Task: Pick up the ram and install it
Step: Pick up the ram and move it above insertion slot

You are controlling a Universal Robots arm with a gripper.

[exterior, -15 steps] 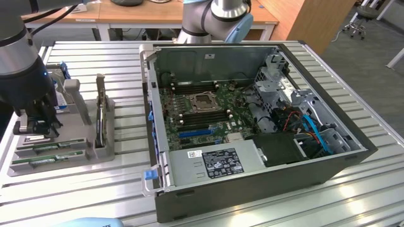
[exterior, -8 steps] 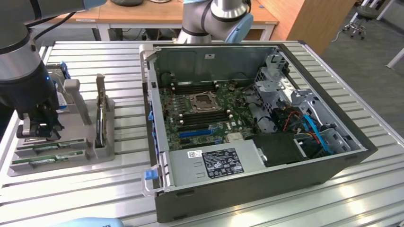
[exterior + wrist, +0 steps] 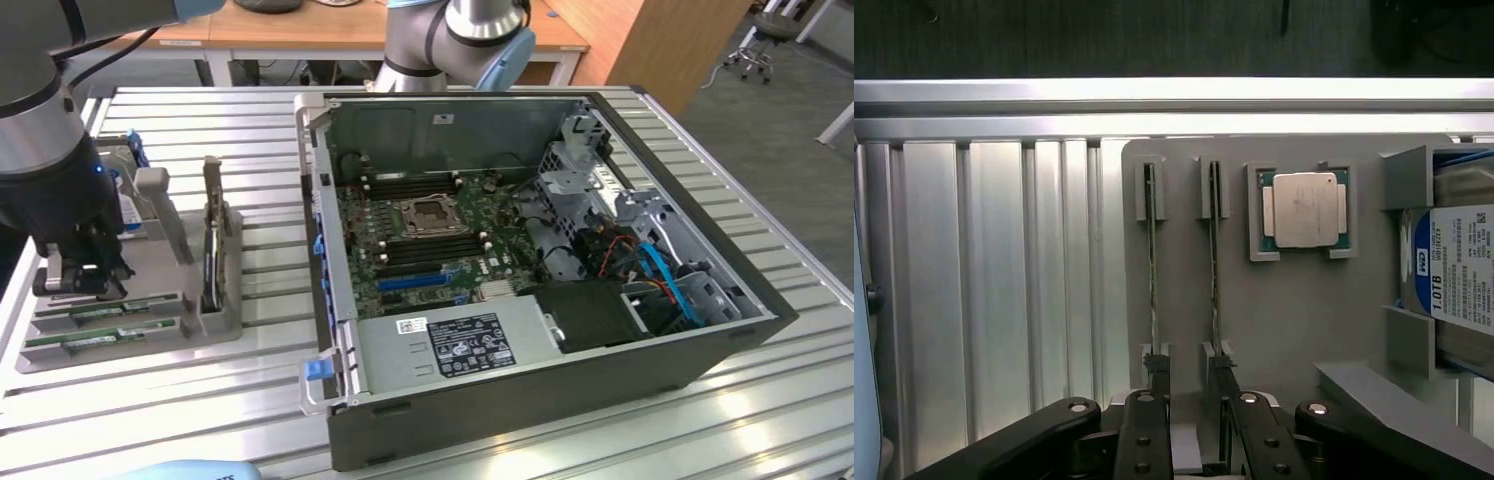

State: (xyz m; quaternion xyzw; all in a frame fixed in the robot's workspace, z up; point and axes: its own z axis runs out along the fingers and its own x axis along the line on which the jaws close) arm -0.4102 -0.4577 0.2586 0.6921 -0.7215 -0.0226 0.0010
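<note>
- The ram (image 3: pixel 1215 260) is a thin green board standing on its long edge in a slot of the matte grey tray (image 3: pixel 1304 310). A twin stick (image 3: pixel 1151 260) stands parallel beside it.
- The square silver processor (image 3: pixel 1306 208) and the labelled drive (image 3: pixel 1464 265) sit in the tray's other pockets.
- The tray rests on a ribbed aluminium table (image 3: pixel 994 280), well apart from the open case (image 3: pixel 534 380).
- In the exterior view, both sticks' long axes run left to right.
- The black gripper (image 3: pixel 1189 385) has its fingers apart over the sticks' near ends, clamping nothing.
</note>
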